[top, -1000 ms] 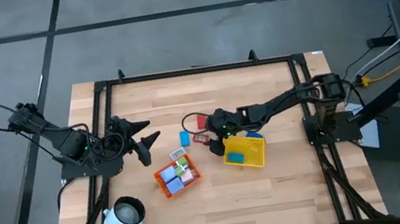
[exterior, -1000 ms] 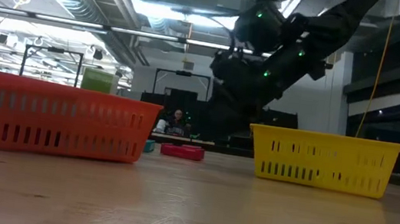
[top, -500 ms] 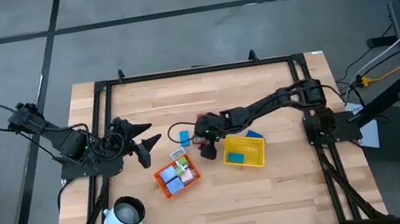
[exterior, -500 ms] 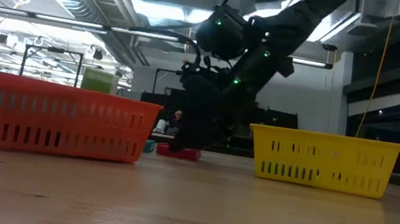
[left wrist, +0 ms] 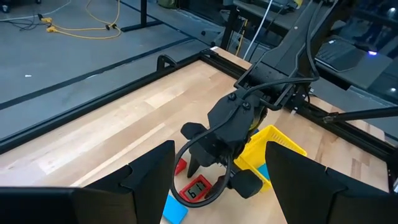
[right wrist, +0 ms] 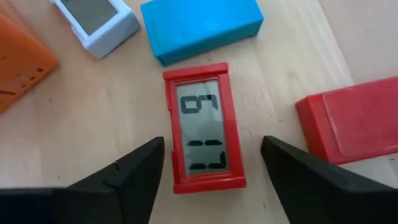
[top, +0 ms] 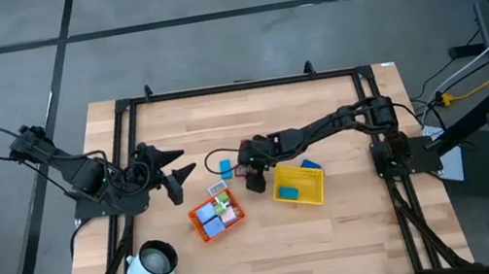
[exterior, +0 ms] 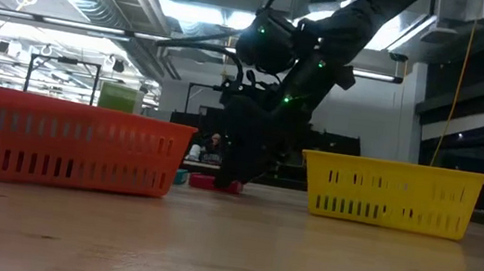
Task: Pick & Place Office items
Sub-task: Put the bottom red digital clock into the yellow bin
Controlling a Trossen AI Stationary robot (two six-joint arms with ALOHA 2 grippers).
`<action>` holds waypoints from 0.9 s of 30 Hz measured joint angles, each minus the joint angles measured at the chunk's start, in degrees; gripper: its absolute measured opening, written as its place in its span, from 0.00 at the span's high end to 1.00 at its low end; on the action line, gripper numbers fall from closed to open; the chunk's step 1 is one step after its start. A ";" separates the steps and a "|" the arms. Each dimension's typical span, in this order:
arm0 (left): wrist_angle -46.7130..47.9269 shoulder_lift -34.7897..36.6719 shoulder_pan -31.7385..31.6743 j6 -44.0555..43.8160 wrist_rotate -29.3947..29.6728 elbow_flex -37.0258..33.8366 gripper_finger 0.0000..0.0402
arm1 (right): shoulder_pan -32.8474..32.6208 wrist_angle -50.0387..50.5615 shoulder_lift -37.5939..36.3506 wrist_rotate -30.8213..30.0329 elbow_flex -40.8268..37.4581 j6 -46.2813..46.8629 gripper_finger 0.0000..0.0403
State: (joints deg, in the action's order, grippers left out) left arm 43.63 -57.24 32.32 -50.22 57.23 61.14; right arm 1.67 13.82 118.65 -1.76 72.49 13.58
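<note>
Right tool (right wrist: 205,163) is hanging spread wide over a flat red rectangular clock (right wrist: 204,126) with a grey display, lying on the wood-grain counter (top: 318,106) between a smooth blue block (right wrist: 200,27) and a red block (right wrist: 351,124). Left tool (top: 173,166) is waiting, splayed apart.

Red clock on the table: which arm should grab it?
Right. The right gripper hangs open directly over the red clock, fingers on either side. The left gripper waits farther away near the table's left side.

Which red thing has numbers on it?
The red clock, lying flat between the open right gripper's fingers, shows digits on its grey screen. The other red block beside it is plain, with no screen.
</note>
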 joint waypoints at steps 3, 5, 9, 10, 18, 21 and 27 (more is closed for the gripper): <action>-0.01 0.29 0.00 0.00 0.07 0.00 0.39 | 0.02 0.24 0.00 -0.17 -0.01 0.02 0.35; -0.01 0.29 0.00 -0.01 0.11 0.00 0.39 | 0.04 0.36 0.00 -0.20 -0.03 0.04 0.38; -0.04 0.29 0.00 -0.02 0.11 0.00 0.39 | 0.04 0.51 0.00 -0.19 -0.07 0.46 0.43; -0.04 0.29 0.00 -0.02 0.11 0.00 0.39 | 0.04 0.51 0.00 -0.17 -0.09 0.78 0.45; -0.06 0.29 0.00 -0.02 0.13 0.00 0.39 | 0.09 6.38 0.53 1.01 4.54 1.96 0.55; -0.08 0.29 0.00 -0.02 0.12 0.00 0.39 | -0.03 7.19 0.57 -0.34 6.74 -0.33 0.56; -0.08 0.29 0.46 -0.02 0.24 0.00 0.39 | 0.44 8.83 0.47 -0.11 7.32 -0.66 0.54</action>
State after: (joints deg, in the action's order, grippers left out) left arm 43.55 -56.95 32.78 -50.24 57.47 61.14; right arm 2.11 22.65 119.12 -1.87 79.81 12.92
